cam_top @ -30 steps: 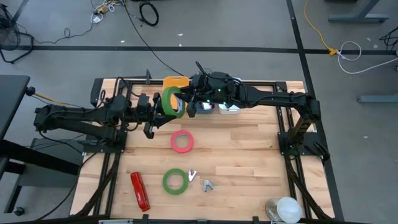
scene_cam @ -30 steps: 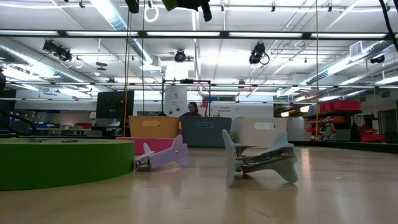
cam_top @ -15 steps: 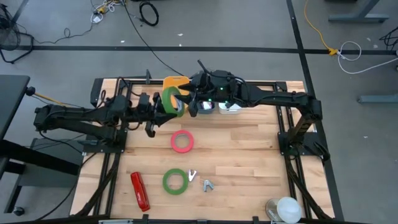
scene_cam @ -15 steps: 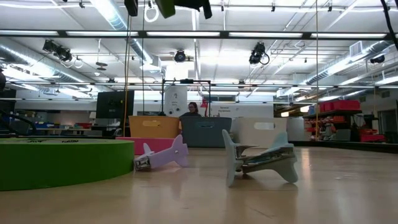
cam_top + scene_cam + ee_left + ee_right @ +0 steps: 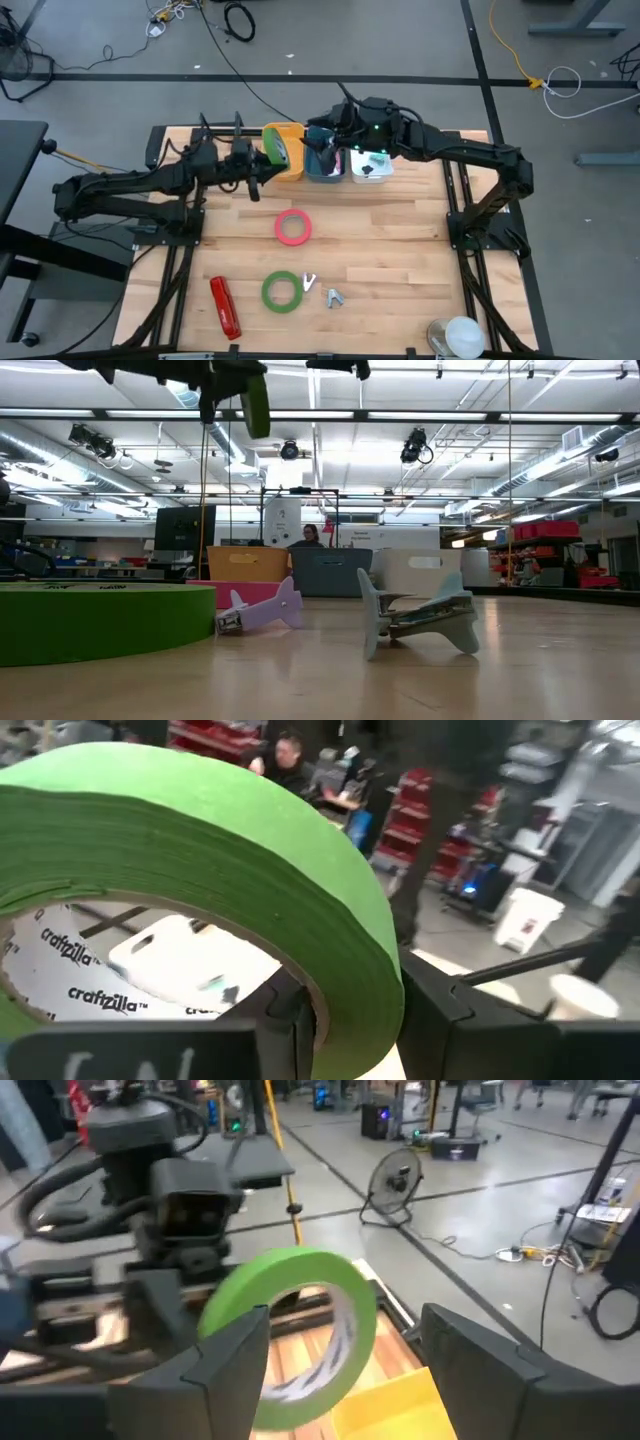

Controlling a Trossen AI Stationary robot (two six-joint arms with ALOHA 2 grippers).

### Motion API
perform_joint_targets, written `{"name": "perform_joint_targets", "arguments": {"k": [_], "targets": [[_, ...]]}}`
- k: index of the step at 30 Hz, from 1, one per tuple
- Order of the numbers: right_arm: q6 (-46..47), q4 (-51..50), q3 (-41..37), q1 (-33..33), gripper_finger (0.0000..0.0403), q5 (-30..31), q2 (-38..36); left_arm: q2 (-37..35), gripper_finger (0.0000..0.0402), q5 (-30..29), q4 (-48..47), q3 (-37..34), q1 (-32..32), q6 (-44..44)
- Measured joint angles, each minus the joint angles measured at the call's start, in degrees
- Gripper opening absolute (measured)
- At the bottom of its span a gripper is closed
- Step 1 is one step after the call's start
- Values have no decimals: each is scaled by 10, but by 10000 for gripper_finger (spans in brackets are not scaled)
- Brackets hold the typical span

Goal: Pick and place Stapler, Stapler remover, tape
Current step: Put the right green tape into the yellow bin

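Note:
My left gripper (image 5: pixel 266 160) is shut on a green tape roll (image 5: pixel 277 150), which hangs in the air over the yellow bin (image 5: pixel 290 133) at the table's far side. Just right of the roll, over the blue-grey bin (image 5: pixel 328 170), my right gripper (image 5: pixel 318 152) stands open and apart from it. A pink tape roll (image 5: pixel 293 227) lies flat mid-table. Nearer the front lie another green roll (image 5: pixel 281 291), two pale stapler removers (image 5: pixel 310 283) (image 5: pixel 333 296) and the red stapler (image 5: pixel 224 306). My left gripper pinches the green roll's wall (image 5: pixel 352 1010), with one finger (image 5: pixel 285 1020) inside the ring's hole and the other (image 5: pixel 450 1010) outside. The fingers come level from the table's left. The roll stands on edge, lifted clear above the yellow bin.
Three bins stand in a row at the far edge: yellow, blue-grey and white (image 5: pixel 372 168). The table's metal frame rails (image 5: pixel 452 190) run along both sides. A white round object (image 5: pixel 462 335) sits at the near right corner. A person (image 5: pixel 308 536) is far back in the room.
My right gripper has opened, let go of the green roll and drawn back toward the table's right and up. My left gripper, still shut on the roll, has swung toward the far edge, bringing the roll over the yellow bin.

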Motion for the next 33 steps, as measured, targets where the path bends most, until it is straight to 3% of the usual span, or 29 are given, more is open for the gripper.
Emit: {"name": "perform_joint_targets", "arguments": {"k": [11,19,28,33], "targets": [[-48,-86,0,-22,261,-30,-49,61,101,24,-14,0,97,-44],[-72,-85,0,-33,259,-45,-101,114,101,31,-10,0,133,-75],[-82,-77,0,-56,229,-44,-140,179,102,31,-10,0,175,-73],[-81,-67,0,-61,210,13,-141,220,104,39,-1,0,208,-68]]}}
